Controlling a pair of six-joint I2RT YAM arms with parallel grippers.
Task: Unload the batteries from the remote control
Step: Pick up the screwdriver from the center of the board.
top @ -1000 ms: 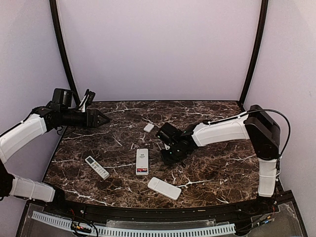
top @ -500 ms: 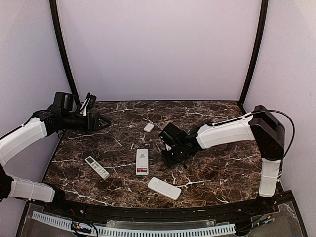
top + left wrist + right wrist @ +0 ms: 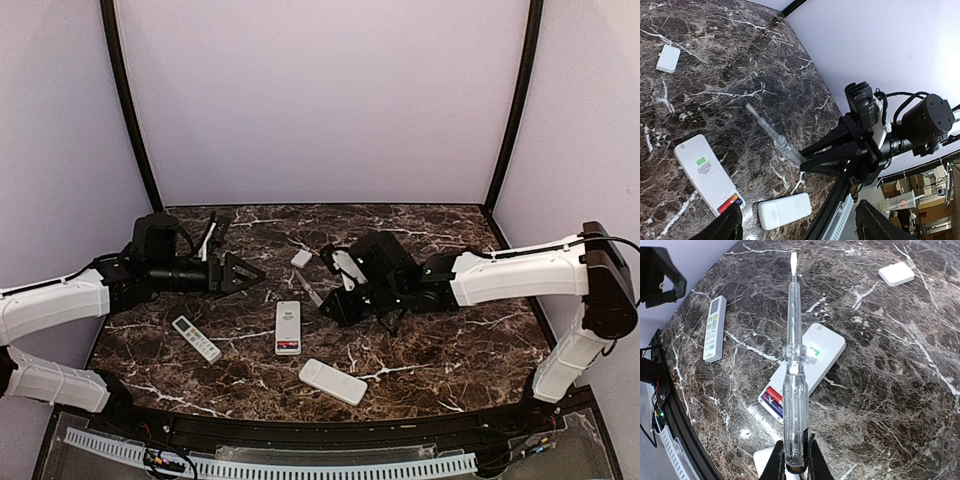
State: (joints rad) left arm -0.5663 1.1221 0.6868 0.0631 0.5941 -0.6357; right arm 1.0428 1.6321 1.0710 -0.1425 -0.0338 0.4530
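Observation:
The remote control point(image 3: 288, 325) lies back-up at mid-table, its compartment open with a red and a purple battery point(image 3: 773, 398) side by side inside; the batteries point(image 3: 733, 202) sit at the remote's near end. My right gripper point(image 3: 794, 461) is shut on the handle of a clear screwdriver point(image 3: 792, 340), held above the remote point(image 3: 812, 360) with its flat tip pointing toward the far left. In the top view that gripper point(image 3: 327, 308) hovers just right of the remote. My left gripper point(image 3: 252, 276) stands open, up and left of the remote, holding nothing.
A slim white remote point(image 3: 196, 338) lies left of the open one. Another white remote point(image 3: 333, 381) lies near the front edge. A small white cover point(image 3: 301, 258) rests further back. The table's curved edge point(image 3: 840, 200) runs well in front of the right gripper.
The right gripper closed on the clear screwdriver, lifted it off the table and swung it toward the remote. The left arm swung right, toward the table's middle, staying open.

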